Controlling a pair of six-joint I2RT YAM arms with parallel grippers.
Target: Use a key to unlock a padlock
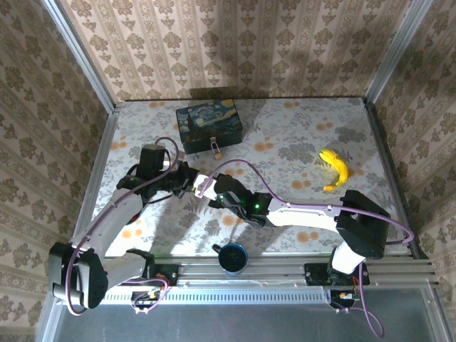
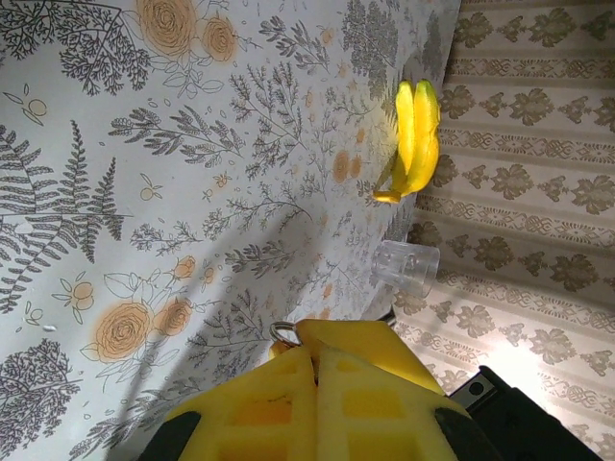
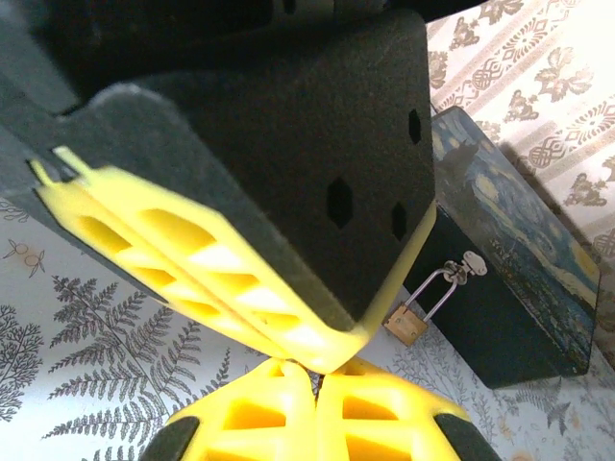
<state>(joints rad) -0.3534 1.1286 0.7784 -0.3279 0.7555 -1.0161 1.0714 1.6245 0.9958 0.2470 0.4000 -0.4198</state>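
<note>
I see both claws clenched, tip to tip over the floral-print table point(image 1: 285, 128). The left claw point(image 2: 315, 365) has a small silver ring point(image 2: 283, 333) poking out beside its tips, and the right claw point(image 3: 315, 379) is pinched against them; can't tell what's between. The tiny brass padlock with thin silver shackle point(image 3: 407, 324) hangs from the clasp point(image 3: 471, 264) of the dark blue painted box point(image 3: 519, 288), beyond both claws, untouched.
</note>
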